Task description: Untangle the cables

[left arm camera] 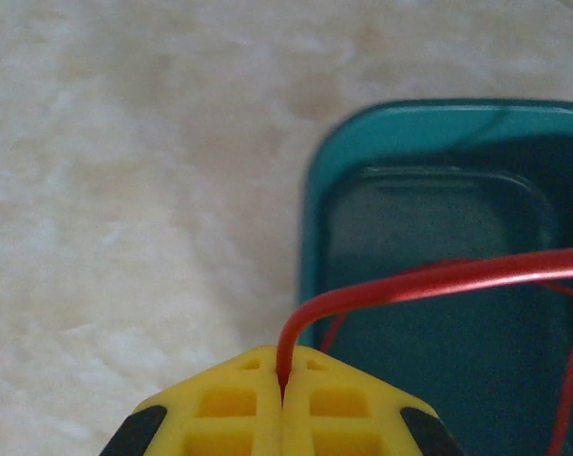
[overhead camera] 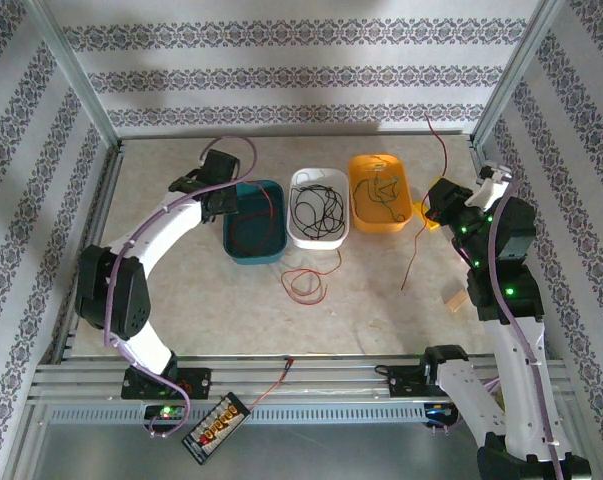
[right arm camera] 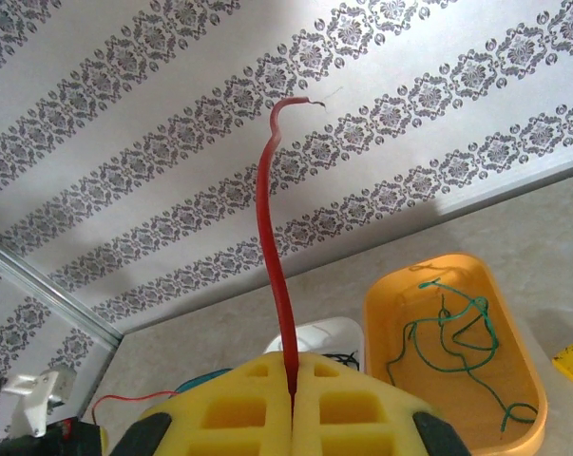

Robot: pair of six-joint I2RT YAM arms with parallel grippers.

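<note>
Clamps red cables (left arm camera: 438,280) tight, left gripper (left arm camera: 284,394) at ten o'clock over the teal tray (left arm camera: 310,237), right gripper (right arm camera: 292,385) at three, probably sorting by colour.

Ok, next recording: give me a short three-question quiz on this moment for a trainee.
1. True or false: the left gripper is shut on a red cable that arcs over the teal tray.
2. What colour are the cables in the white tray?
3. The green cable lies in: A) the teal tray; B) the white tray; C) the orange tray.
Key: 1 true; 2 black; 3 C.
</note>
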